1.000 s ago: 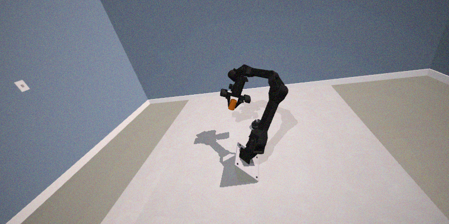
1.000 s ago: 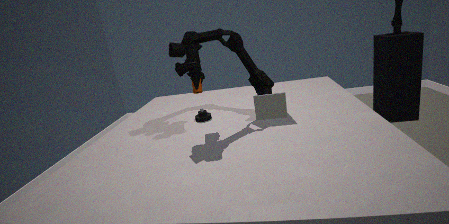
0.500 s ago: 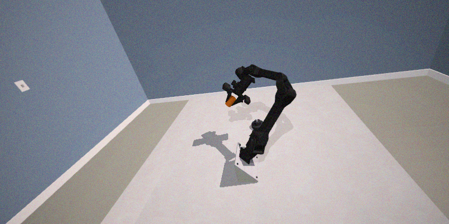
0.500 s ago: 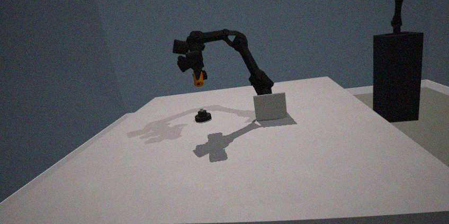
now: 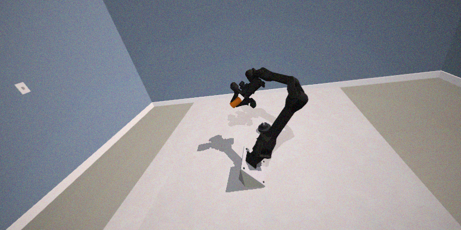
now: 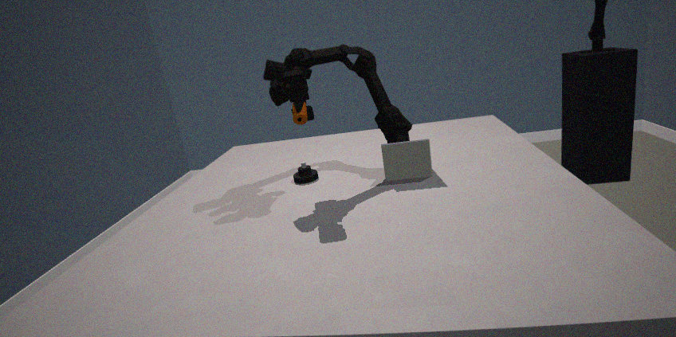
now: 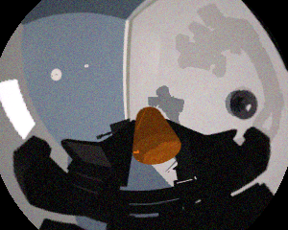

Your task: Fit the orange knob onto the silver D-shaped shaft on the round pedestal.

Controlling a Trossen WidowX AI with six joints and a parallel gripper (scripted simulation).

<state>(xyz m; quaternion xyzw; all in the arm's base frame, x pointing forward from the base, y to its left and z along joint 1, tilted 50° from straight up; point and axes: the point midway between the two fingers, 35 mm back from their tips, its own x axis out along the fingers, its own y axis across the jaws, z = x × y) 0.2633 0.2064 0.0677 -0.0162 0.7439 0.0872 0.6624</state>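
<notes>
My gripper point(image 5: 240, 102) point(image 6: 300, 111) point(image 7: 150, 122) is shut on the orange knob point(image 5: 235, 102) point(image 6: 300, 113) point(image 7: 154, 137) and holds it high above the table, tilted sideways. In the exterior view a small dark hole shows on the knob's end facing the camera. The round black pedestal point(image 5: 264, 128) point(image 6: 304, 175) point(image 7: 242, 103) with its short silver shaft point(image 6: 304, 166) stands on the white table, well below the knob and apart from it. In the wrist view the pedestal lies to the right of the knob.
The arm's base sits on a pale mounting block point(image 6: 406, 159) point(image 5: 250, 175) on the white table point(image 6: 426, 238). A tall dark column point(image 6: 597, 113) with a second black robot arm on top is at the far right. The arm's shadows fall on the table around the pedestal.
</notes>
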